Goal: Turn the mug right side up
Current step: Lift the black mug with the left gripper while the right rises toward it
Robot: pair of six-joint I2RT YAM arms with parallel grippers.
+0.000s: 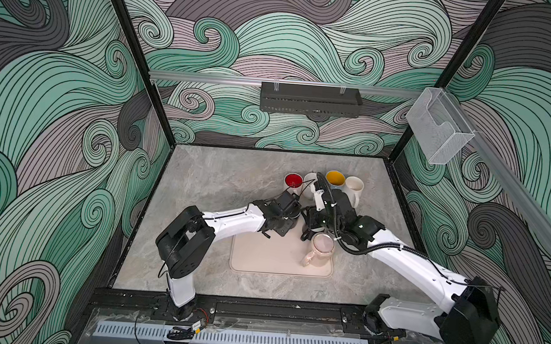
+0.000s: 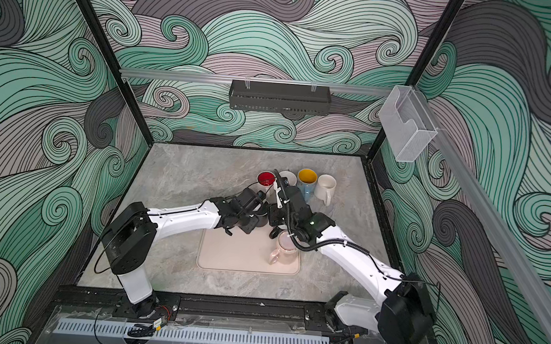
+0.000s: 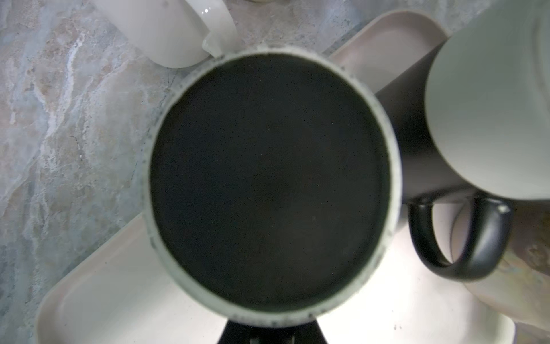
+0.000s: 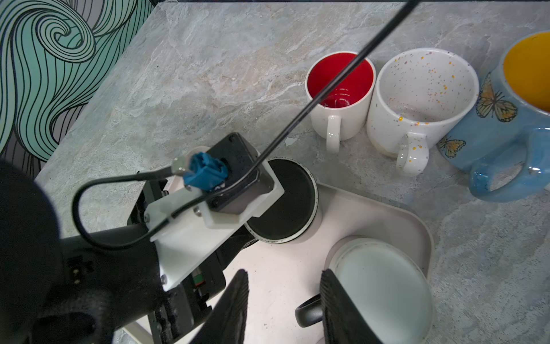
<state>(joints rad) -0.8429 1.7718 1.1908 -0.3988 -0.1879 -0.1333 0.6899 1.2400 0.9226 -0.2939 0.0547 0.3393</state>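
Pink mug [image 1: 321, 249]: nearest you, it stands on the tray's near right part, handle toward the near left; you cannot tell which end is up.
Tray [image 1: 261, 258]: beige, flat on the marbled worktop [image 1: 227, 182], between your two arms.
Right pincer [image 4: 284, 274]: your jaws stand apart over the tray, and the black mug's handle shows in the gap; nothing is clamped.
Black mug [image 4: 384, 286]: upside down at the tray's far right corner, pale base up.
Left pincer [image 3: 272, 335]: your jaws are drawn together low beside the dark-based mug; you cannot tell whether its handle sits between them.
Dark-based mug [image 3: 268, 184]: upside down at the tray's far edge, left of the black mug, with a pale speckled ring around the base.
Back row: the red-lined mug [image 4: 340, 89], speckled mug [image 4: 422, 98], blue butterfly mug [image 4: 500, 134] and white mug [image 1: 354, 188] stand upright on the worktop beyond the tray.
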